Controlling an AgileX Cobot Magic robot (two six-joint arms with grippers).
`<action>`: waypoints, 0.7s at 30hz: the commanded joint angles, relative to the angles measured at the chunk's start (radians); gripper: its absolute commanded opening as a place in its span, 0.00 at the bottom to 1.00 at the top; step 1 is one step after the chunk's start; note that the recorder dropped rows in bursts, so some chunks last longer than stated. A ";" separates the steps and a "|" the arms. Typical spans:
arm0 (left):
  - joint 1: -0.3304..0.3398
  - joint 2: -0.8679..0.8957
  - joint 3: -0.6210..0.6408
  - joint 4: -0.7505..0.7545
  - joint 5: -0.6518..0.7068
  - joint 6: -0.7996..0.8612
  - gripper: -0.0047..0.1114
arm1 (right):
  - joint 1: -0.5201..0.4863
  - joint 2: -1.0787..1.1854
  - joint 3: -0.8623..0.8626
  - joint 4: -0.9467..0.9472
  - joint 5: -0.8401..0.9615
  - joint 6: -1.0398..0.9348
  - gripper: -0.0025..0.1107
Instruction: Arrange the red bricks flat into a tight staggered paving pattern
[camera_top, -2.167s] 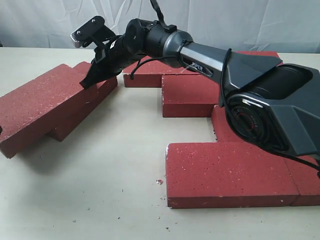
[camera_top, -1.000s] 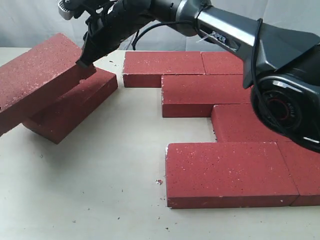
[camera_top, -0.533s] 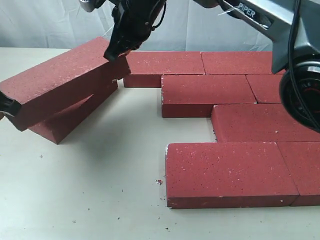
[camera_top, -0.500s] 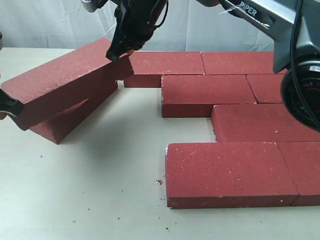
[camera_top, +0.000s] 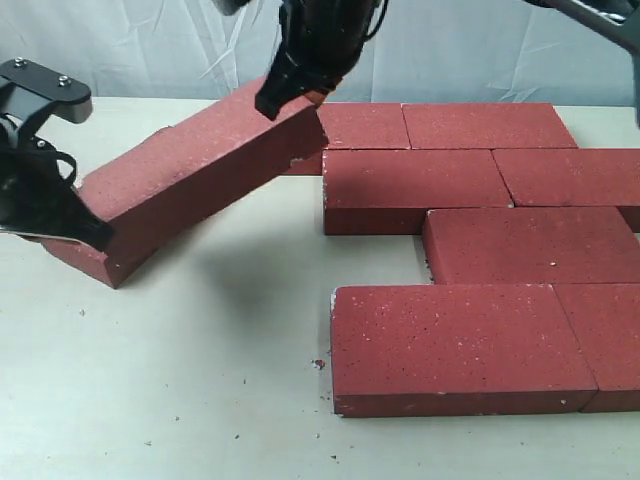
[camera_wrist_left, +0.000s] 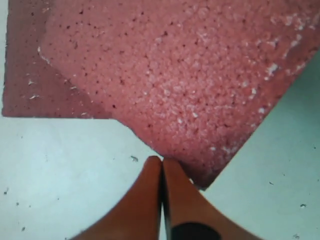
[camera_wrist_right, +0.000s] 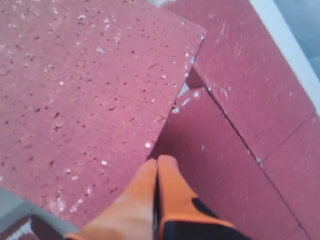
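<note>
Exterior view, from the pale worktop (camera_top: 200, 400) down: carried a laid patch of dark-red speckled paving bricks (camera_top: 415, 185) in staggered rows on the right, with an open step toward the middle. Held one long dark-red brick (camera_top: 200, 175) tilted over the left half, high end near the patch's back row, low end over a second flat dark-red brick (camera_top: 105, 268); could not tell whether those two touched.

Judged the step a two-arm carry toward the patch. Called for equal inward push from both ends, levelling before lowering, then sliding flush against the laid neighbours without nudging them. Risked a drop if either end slipped.

Jaws last, from the wrist views: left gripper (camera_wrist_left: 161, 161) clenched, tips pressed against the low corner; right gripper (camera_wrist_right: 157, 161) likewise closed tight, tips against the high edge. Gripped nothing between the fingers; pinched the brick between the two arms instead.
</note>
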 joint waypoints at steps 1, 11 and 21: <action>-0.052 0.053 -0.022 -0.175 -0.180 0.089 0.04 | 0.027 -0.107 0.224 0.046 -0.100 0.034 0.02; -0.099 0.176 -0.024 -0.280 -0.338 0.188 0.04 | 0.027 -0.174 0.475 -0.091 -0.271 0.092 0.02; -0.097 0.300 -0.024 -0.291 -0.448 0.188 0.04 | 0.027 -0.138 0.592 -0.051 -0.532 0.092 0.02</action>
